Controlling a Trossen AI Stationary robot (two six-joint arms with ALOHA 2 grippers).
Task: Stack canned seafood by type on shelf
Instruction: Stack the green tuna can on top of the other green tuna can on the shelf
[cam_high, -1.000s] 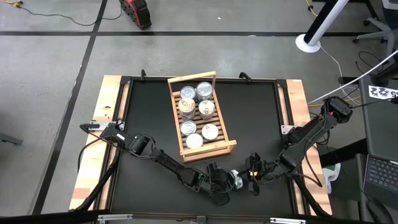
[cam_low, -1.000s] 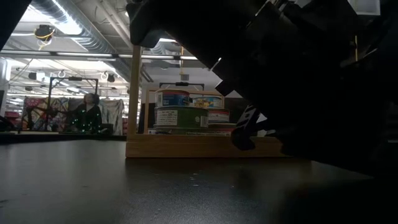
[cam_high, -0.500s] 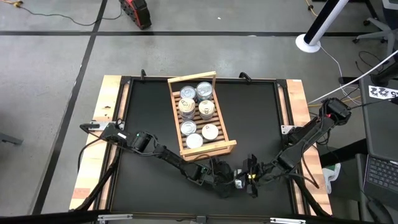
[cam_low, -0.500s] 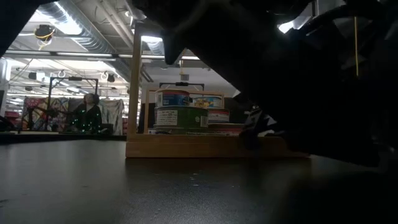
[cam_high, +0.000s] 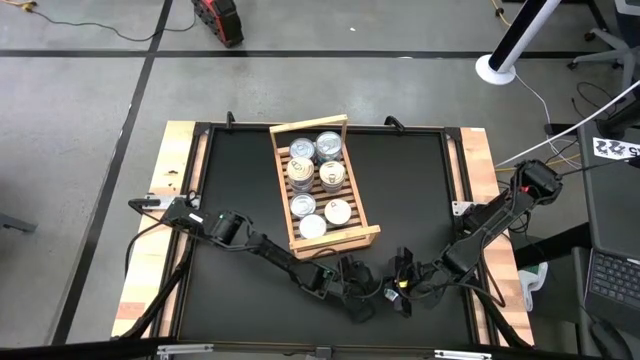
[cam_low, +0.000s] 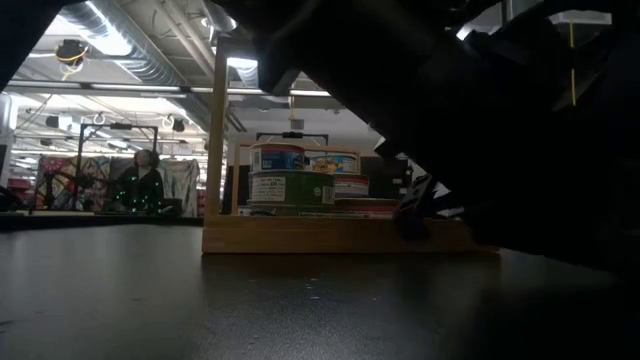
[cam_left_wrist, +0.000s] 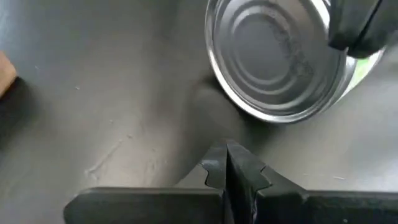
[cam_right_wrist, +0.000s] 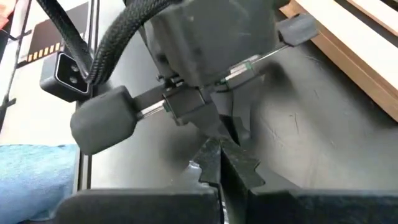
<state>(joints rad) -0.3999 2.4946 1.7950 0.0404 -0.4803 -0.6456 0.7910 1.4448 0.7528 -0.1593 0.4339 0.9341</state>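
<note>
The shelf, a light wooden slatted rack, stands mid-table and holds several round tins. In the low view these tins are stacked three high on the shelf. One loose silver-lidded tin with a green label sits on the black table near the front edge, its lid tilted toward my left wrist camera. My left gripper is shut just short of it. My right gripper is shut on the tin's other side, facing the left one. My right gripper's shut fingers stand over the loose tin's far rim. I cannot tell whether they touch it. My left gripper touches nothing: a strip of table shows between its fingertips and the tin.
Wooden planks edge the table on the left and the right. Bare black table lies to the left of the shelf. Blue cloth shows beyond the table's edge. A person stands far off in the room.
The two shut grippers have drawn a little closer together around the loose tin near the front edge. In the high view the tin, mostly hidden between them a second ago, is still almost covered by them.
</note>
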